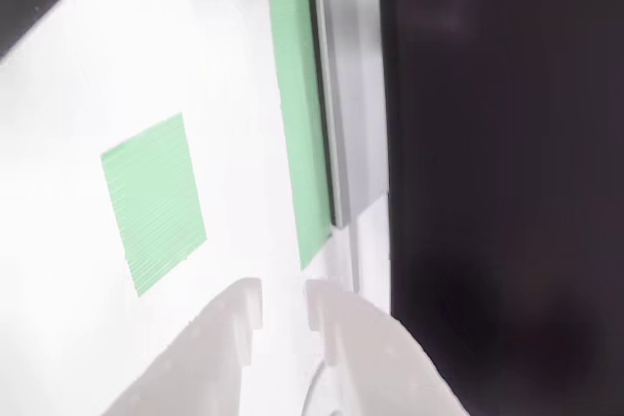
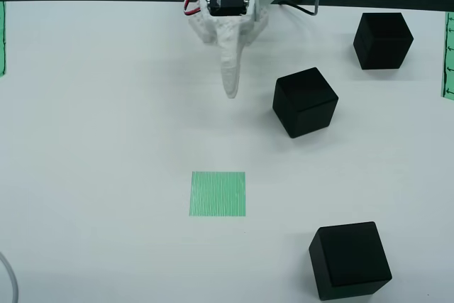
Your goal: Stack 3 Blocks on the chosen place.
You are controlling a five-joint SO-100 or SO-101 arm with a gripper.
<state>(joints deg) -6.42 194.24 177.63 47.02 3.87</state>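
In the view from above, the white plastic end effector (image 2: 230,90) hangs over the white worktop (image 2: 106,140), near the top edge. Its two fingers sit close together and hold nothing. In the view that rides on the end effector (image 1: 283,304), only a thin gap shows between the two white fingertips (image 1: 244,304).

The flat square patch of thin green and white stripes (image 2: 218,194) lies near the middle of the worktop, below the end effector and well apart from it. Nothing sits on the patch. In the view that rides on the end effector, the same patch (image 1: 154,202) shows up and to the left of the fingertips, and a longer, thinner green striped strip (image 1: 300,114) lies to its right, next to a big flat black panel (image 1: 507,182).

Three matte black cubes rest on the worktop, all apart from each other. One cube (image 2: 305,101) is just to the right of the end effector. Another cube (image 2: 383,40) is farther up and to the right. The last cube (image 2: 350,260) is low on the right, below and to the right of the patch.
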